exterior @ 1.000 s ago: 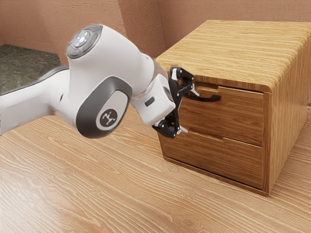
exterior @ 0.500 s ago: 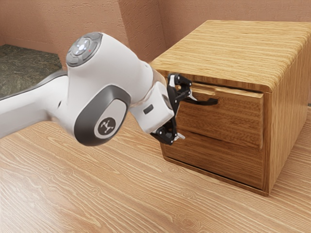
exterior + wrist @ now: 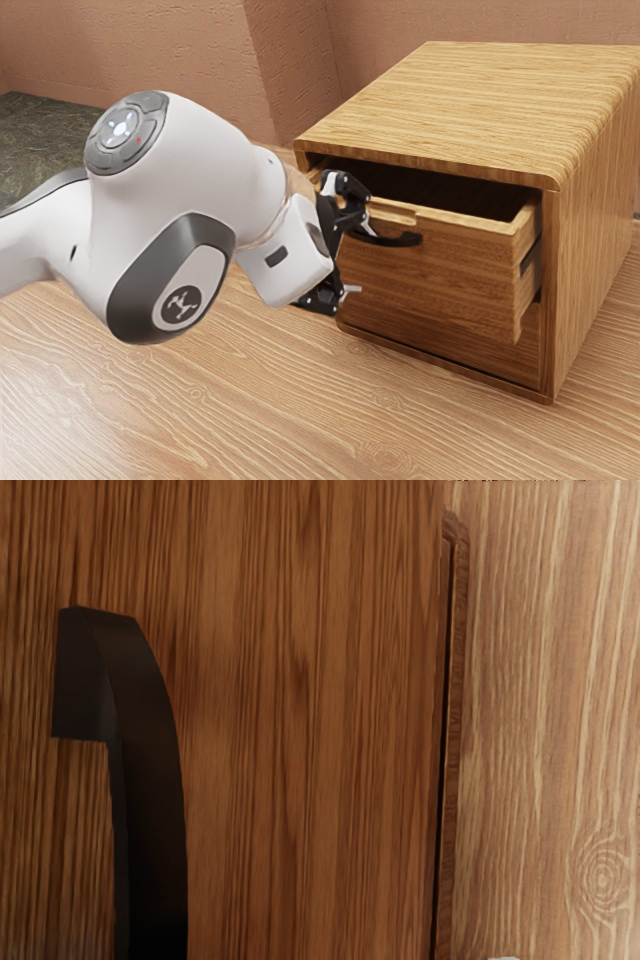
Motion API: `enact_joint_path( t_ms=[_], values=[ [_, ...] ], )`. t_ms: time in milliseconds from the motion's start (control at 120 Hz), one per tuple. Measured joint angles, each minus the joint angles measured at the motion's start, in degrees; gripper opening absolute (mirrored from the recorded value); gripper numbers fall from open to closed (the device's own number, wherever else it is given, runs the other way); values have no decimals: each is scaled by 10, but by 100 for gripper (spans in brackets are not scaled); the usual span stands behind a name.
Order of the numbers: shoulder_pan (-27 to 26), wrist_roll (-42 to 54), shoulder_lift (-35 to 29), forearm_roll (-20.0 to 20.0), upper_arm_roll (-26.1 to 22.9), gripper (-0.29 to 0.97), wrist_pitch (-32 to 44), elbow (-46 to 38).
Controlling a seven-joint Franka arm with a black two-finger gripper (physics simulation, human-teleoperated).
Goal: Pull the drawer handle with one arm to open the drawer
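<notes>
Black gripper, jaws wide apart and clasping nothing, rests its upper finger on the dark handle of the top drawer, partly out of the wooden cabinet.

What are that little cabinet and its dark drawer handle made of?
The cabinet looks like wood or wood veneer: tan, with long grain lines, matte. The handle looks like black plastic or painted metal: smooth, even, dull; which one I cannot tell.

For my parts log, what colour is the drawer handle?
The handle is black; it shows best in the wrist view.
</notes>
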Motion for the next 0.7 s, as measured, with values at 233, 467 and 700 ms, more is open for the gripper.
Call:
enact_joint_path(
  t_ms=[233,467,700],
  values=[
    [-3,-4,0,-3,1,57,10,-10],
    [-2,-9,0,-8,2,37,39,-13],
    [3,-12,0,-30,-8,39,54,-11]
  ],
)
